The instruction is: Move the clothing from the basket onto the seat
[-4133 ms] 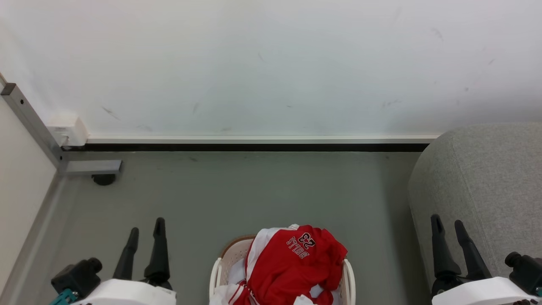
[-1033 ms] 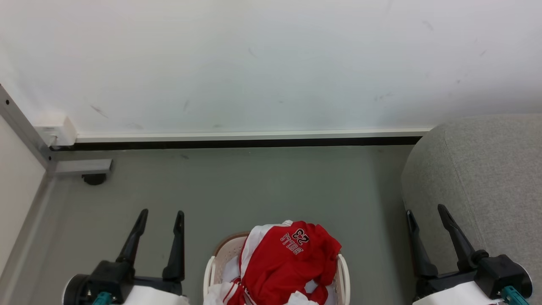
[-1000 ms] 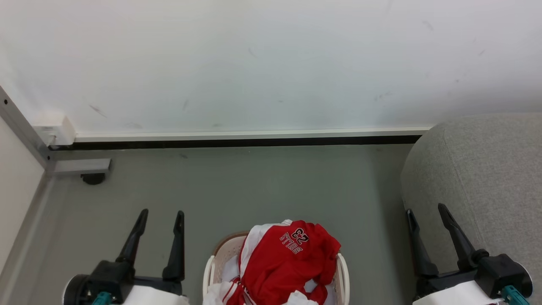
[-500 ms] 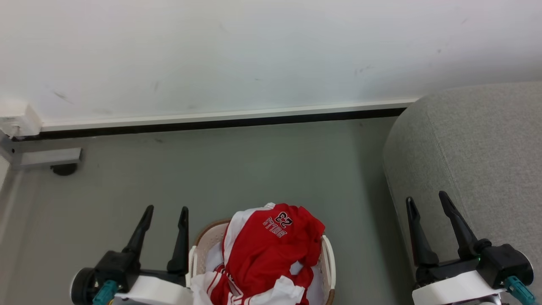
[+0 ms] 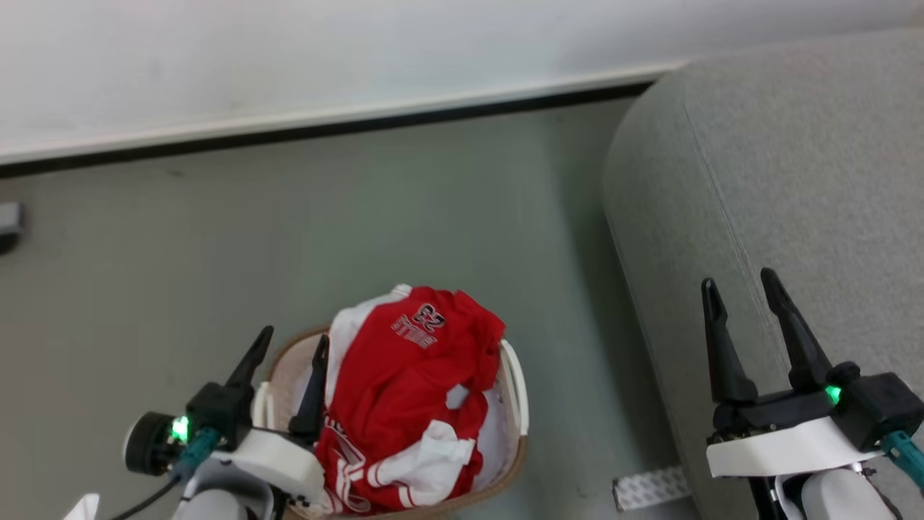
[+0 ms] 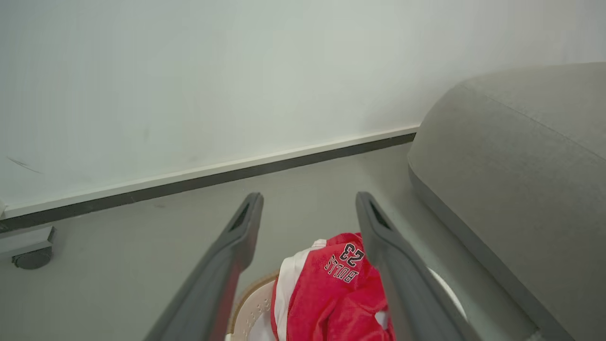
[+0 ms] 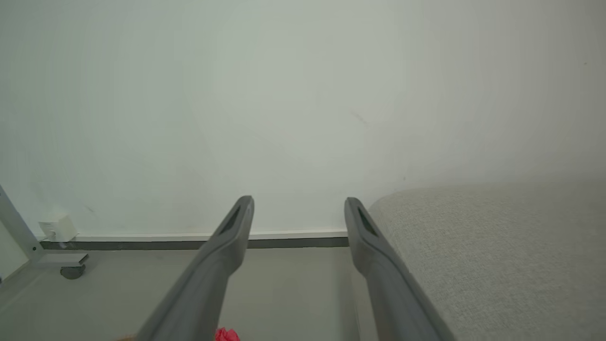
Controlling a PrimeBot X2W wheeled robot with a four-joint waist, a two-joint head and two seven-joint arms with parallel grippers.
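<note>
1. Large grey fabric-upholstered seat (image 5: 779, 180), a sofa with rounded edges. It stood down the right side of the head view, top to bottom. Nothing lay on it.

2. Cream-white perforated plastic laundry basket (image 5: 514, 383) with a brown rim section. It sat lower centre on the grey-green floor (image 5: 216, 238), near the sofa's flank with a strip of floor between them.

3. Red basketball clothing (image 5: 404, 375), white-trimmed with striped edges.
   - Position: heaped in the basket and mounded above its rim, the black 23 uppermost at the far side.
   - Handling: judged light, limp and rather slick, and not fragile. It would likely sag and trail when lifted, and one garment might drag the other along.
   - Suggested hold: the raised red fold at the crown of the heap, pinched deep enough to gather a bunch, clear of the rim.

4. Dark two-fingered right pincer (image 5: 739, 279), lower right, over the sofa's near edge. Its jaws were spread wide and it was empty and touching nothing.

5. Dark two-fingered left pincer (image 5: 296, 336), lower left. Its jaws were equally wide and it was empty. The inner finger lay across the basket's left rim beside the heap, but contact could not be told.
</note>
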